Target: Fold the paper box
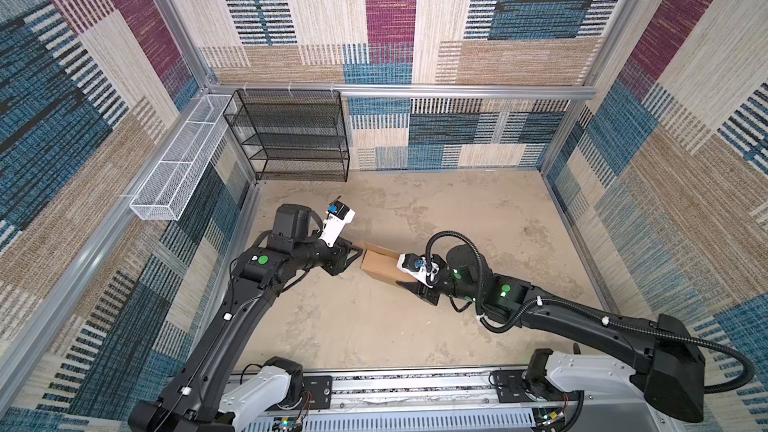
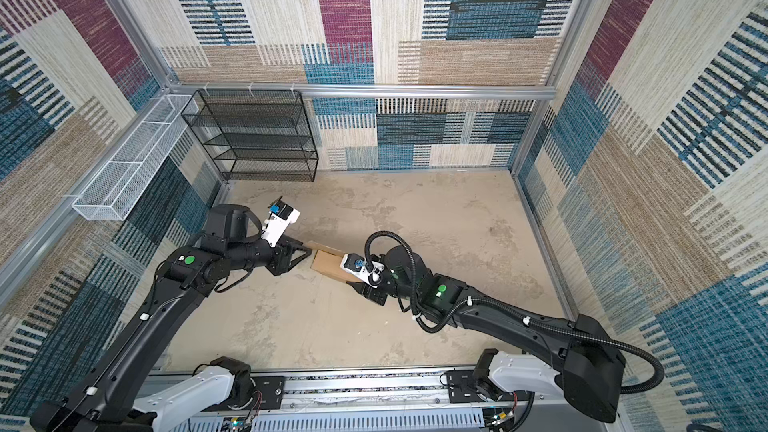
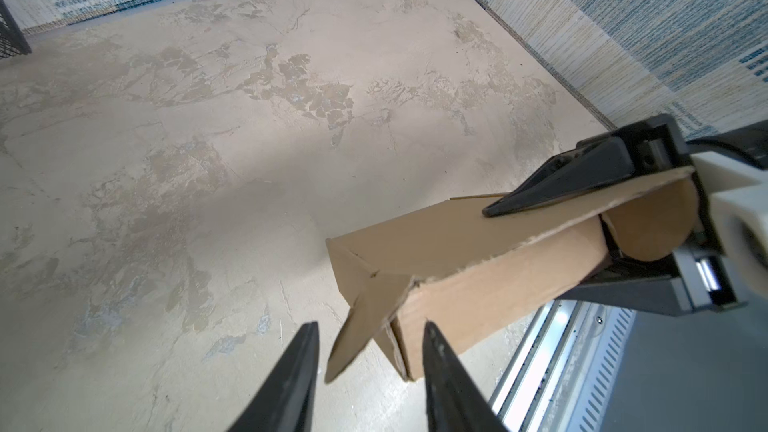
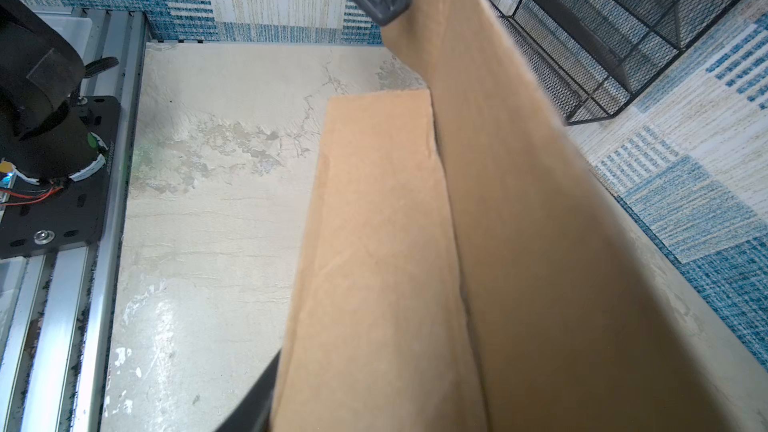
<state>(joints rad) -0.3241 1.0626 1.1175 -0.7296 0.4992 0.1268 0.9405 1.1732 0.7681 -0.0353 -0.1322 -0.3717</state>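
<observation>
Your left arm (image 1: 232, 317) rises from its base at the near left edge of the table (image 1: 478, 209), bends at the elbow and runs its forearm about level toward the right. The left gripper (image 1: 360, 249) points at the left end of the paper box (image 1: 380, 264). In the left wrist view its two black fingers (image 3: 291, 388) stand apart with a loose corner flap of the box between them. A gap shows on each side of the flap, so this hand is open and holds nothing.

Your right arm (image 1: 582, 317) reaches low from the near right edge, leftward and away from you, with the wrist bent over the box's other end. The right gripper (image 1: 409, 280) is clamped on the paper box. In the left wrist view one finger (image 3: 561, 184) lies on the top panel and the other sits under the lower edge.

The box is part-folded, a long brown shape near the middle of the table between the two grippers in both top views. You cannot tell whether its lower edge touches the table.
</observation>
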